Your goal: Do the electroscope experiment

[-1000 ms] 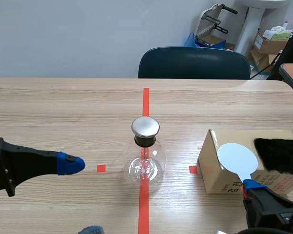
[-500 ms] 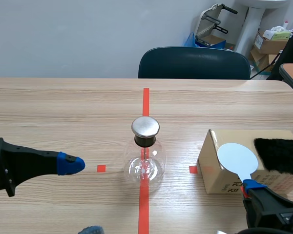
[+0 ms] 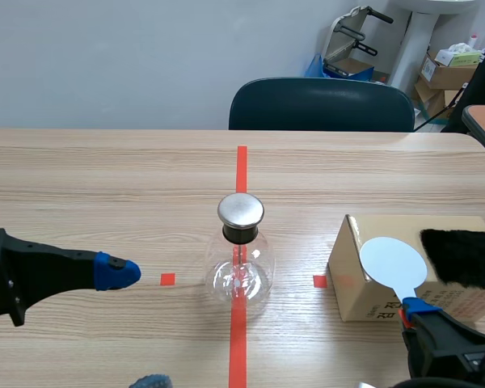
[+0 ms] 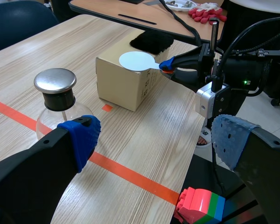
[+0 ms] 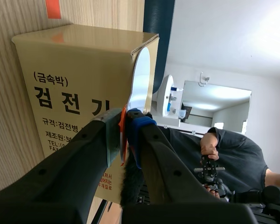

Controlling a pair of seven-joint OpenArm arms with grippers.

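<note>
**Working table [image 3: 105,178], seen from my remote station.** The electroscope flask [image 3: 241,260] is a round vessel of clear glass closed by a black stopper and a flat metal cap [image 3: 241,210]. It stands upright on the orange-red tape line [image 3: 241,166] that runs down the table's middle. It sits about halfway between the left and right edges, nearer the near edge than the far one. A thin rod shows inside the glass.

Toward the near right corner sits a cardboard box [image 3: 360,283] with printed lettering on its side, well apart from the flask. A black fur pad [image 3: 462,257] lies on the box's top, at the end closest to the table's right edge.

My right gripper [image 5: 126,135] is at the near edge by the right corner. It is clamped on the thin stem of the white disc paddle [image 3: 394,262], with a pad pressed to each side of the stem. The disc is held roughly flat by the box's near face, at about the height of its top edge. I cannot tell whether disc and box touch.

My left gripper [image 4: 154,140] sits well above the table toward the left edge. Its claw is spread wide, with nothing between the blue dotted pads [image 4: 79,137]. The flask stands ahead of it, off to one finger's side and apart from both.

A dark chair [image 3: 322,103] stands behind the far edge at its middle. A coloured toy brick [image 4: 200,205] shows beyond the table's edge, below the left gripper.
</note>
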